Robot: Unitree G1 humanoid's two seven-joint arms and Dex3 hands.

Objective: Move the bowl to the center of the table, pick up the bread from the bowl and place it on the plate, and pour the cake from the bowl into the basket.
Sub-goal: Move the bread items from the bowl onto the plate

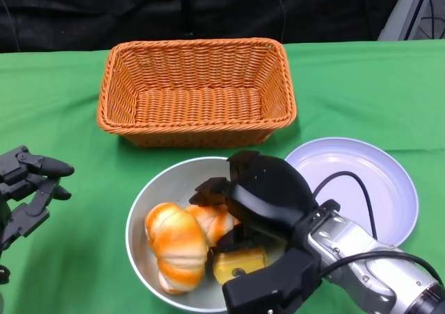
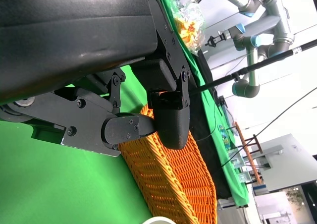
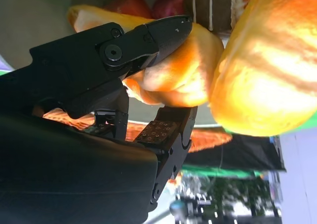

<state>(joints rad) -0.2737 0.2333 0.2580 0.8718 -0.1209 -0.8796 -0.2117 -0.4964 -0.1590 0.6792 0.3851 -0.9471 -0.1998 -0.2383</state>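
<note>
Right hand closing on a bread roll in the bowl

The right hand (image 1: pixel 240 210) pinched the inner bread roll (image 3: pixel 178 70) inside the bowl (image 1: pixel 142 210), low in the frame's center. The grip looked shallow, so the roll might slip, or drag the neighboring bread roll (image 1: pixel 177 241) along. The left hand (image 1: pixel 28 189) rested at left, fingers nearly closed, empty.

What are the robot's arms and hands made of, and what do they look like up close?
The right hand is glossy black, with a rounded shell and blocky jointed fingers pinned by round screws; one pad has a dotted grid. Behind it sits a silver metal forearm with a black cable looping over it. The left hand is the same black, matte, many-fingered build.
</note>
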